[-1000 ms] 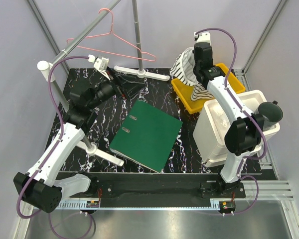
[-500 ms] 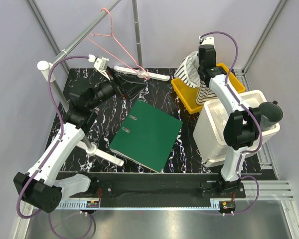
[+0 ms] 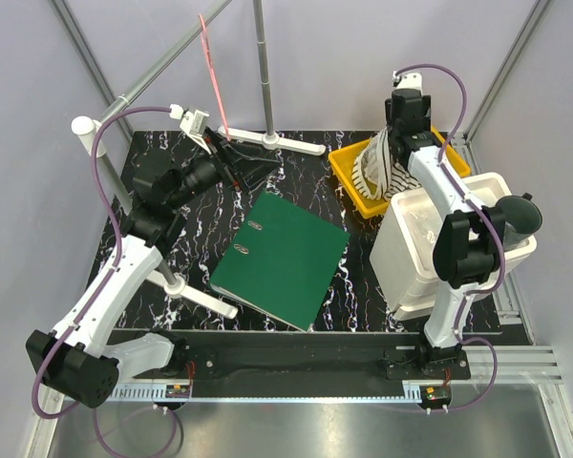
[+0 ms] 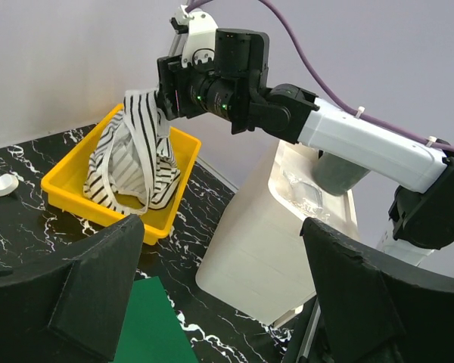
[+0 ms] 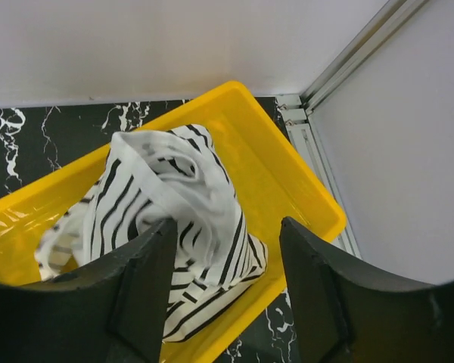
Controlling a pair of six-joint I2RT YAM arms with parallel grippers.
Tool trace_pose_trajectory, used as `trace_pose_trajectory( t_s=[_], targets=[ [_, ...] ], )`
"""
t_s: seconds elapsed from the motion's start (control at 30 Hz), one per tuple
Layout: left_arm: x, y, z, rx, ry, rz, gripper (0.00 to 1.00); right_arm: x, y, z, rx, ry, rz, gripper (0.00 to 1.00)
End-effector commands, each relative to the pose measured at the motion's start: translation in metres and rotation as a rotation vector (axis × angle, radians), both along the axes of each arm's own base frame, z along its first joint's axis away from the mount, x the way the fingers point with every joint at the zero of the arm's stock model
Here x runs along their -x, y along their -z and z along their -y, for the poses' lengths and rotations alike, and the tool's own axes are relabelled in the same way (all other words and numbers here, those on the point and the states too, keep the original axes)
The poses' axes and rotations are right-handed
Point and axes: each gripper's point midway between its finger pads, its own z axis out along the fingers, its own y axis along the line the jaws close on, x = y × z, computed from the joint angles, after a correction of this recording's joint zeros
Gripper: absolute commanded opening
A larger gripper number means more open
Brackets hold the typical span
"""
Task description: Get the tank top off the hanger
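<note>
The right tool [image 5: 227, 234] is opening, letting the striped tank top [image 4: 132, 162] go into the yellow bin [image 4: 98, 214], well apart from the pink hanger [image 3: 211, 67] at upper left of the overhead view. The fabric is looking soft and light, so a gathered strap is likely offering the surest hold. The left tool [image 4: 223, 227] is gaping wide, empty. No readable writing is showing.
</note>
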Motion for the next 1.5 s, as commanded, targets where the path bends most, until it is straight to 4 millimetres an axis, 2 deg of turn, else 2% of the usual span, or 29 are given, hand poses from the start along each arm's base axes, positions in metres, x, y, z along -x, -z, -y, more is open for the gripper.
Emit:
trace_pose_trajectory(
  t_s=[0.0,0.03,0.07,0.2,0.3,0.33,0.4,0.43,0.47,0.5,0.6,0.63,0.7,0.73,0.77,0.83,0.87,0.93,0.97,1.0,1.07,1.13,1.17,1.23,1.27,1.33,1.37,1.43,1.47],
  targets=[
    [0.010,-0.028,0.000,0.030,0.031,0.090,0.90,0.018,-0.053,0.001,-0.075,0.011,0.143,0.65],
    [0.009,-0.028,0.000,0.031,0.030,0.088,0.90,0.021,-0.055,-0.002,-0.097,0.000,0.148,0.66],
    [0.008,-0.027,0.001,0.031,0.032,0.086,0.90,0.028,-0.066,-0.005,-0.125,-0.017,0.166,0.68],
    [0.012,-0.030,0.003,0.049,0.057,0.090,0.90,0.043,-0.061,-0.026,-0.256,-0.089,0.126,0.85],
    [0.019,-0.033,0.009,0.054,0.086,0.098,0.90,0.055,-0.058,-0.035,-0.314,-0.114,0.056,0.93],
    [0.021,-0.034,0.010,0.056,0.089,0.101,0.90,0.061,-0.063,-0.040,-0.339,-0.134,0.050,0.94],
    [0.029,-0.037,0.020,0.058,0.116,0.109,0.90,0.074,-0.061,-0.061,-0.403,-0.195,0.013,1.00],
    [0.031,-0.037,0.024,0.057,0.122,0.110,0.90,0.085,-0.070,-0.070,-0.416,-0.226,0.022,1.00],
    [0.035,-0.041,0.028,0.052,0.134,0.127,0.90,0.093,-0.064,-0.077,-0.425,-0.238,0.007,1.00],
    [0.043,-0.039,0.038,0.043,0.166,0.117,0.90,0.103,-0.065,-0.094,-0.429,-0.274,-0.005,1.00],
    [0.053,-0.039,0.051,0.033,0.203,0.109,0.90,0.134,-0.069,-0.120,-0.444,-0.328,-0.021,1.00],
    [0.053,-0.039,0.052,0.037,0.203,0.103,0.90,0.149,-0.077,-0.134,-0.456,-0.368,-0.014,1.00],
    [0.060,-0.041,0.055,0.053,0.220,0.077,0.90,0.169,-0.067,-0.154,-0.514,-0.405,-0.049,1.00],
    [0.065,-0.044,0.054,0.061,0.231,0.078,0.90,0.184,-0.073,-0.169,-0.553,-0.454,-0.047,1.00],
    [0.069,-0.041,0.054,0.063,0.239,0.065,0.90,0.197,-0.058,-0.186,-0.622,-0.496,-0.103,1.00],
    [0.075,-0.034,0.056,0.073,0.227,0.042,0.90,0.216,-0.052,-0.211,-0.689,-0.572,-0.141,1.00],
    [0.079,-0.022,0.052,0.075,0.217,0.013,0.90,0.232,-0.036,-0.230,-0.718,-0.593,-0.191,1.00],
    [0.078,-0.009,0.048,0.087,0.178,-0.034,0.89,0.249,-0.033,-0.255,-0.741,-0.652,-0.188,1.00],
    [0.078,0.011,0.047,0.082,0.163,-0.090,0.89,0.268,-0.023,-0.274,-0.751,-0.685,-0.223,1.00],
    [0.086,0.009,0.038,0.100,0.150,-0.088,0.89,0.274,-0.023,-0.282,-0.763,-0.706,-0.224,1.00],
    [0.089,0.029,0.032,0.096,0.125,-0.138,0.89,0.290,-0.019,-0.290,-0.780,-0.709,-0.238,1.00],
    [0.101,0.033,0.021,0.102,0.114,-0.152,0.89,0.302,-0.028,-0.288,-0.812,-0.711,-0.209,1.00],
    [0.105,0.046,0.019,0.094,0.117,-0.180,0.89,0.309,-0.019,-0.287,-0.827,-0.708,-0.227,1.00],
    [0.116,0.053,0.013,0.100,0.126,-0.193,0.89,0.321,-0.033,-0.285,-0.890,-0.743,-0.188,1.00],
    [0.118,0.072,0.013,0.088,0.129,-0.239,0.89,0.328,-0.015,-0.283,-0.911,-0.731,-0.220,1.00],
    [0.127,0.086,0.012,0.085,0.149,-0.274,0.89,0.338,-0.027,-0.279,-0.992,-0.765,-0.169,1.00],
    [0.128,0.104,0.012,0.077,0.153,-0.325,0.89,0.346,-0.006,-0.277,-1.017,-0.757,-0.206,1.00],
    [0.135,0.122,0.010,0.076,0.162,-0.361,0.89,0.354,-0.013,-0.273,-1.087,-0.790,-0.158,1.00],
    [0.138,0.125,0.009,0.081,0.167,-0.372,0.89,0.358,0.002,-0.271,-1.110,-0.775,-0.176,1.00]
  ],
)
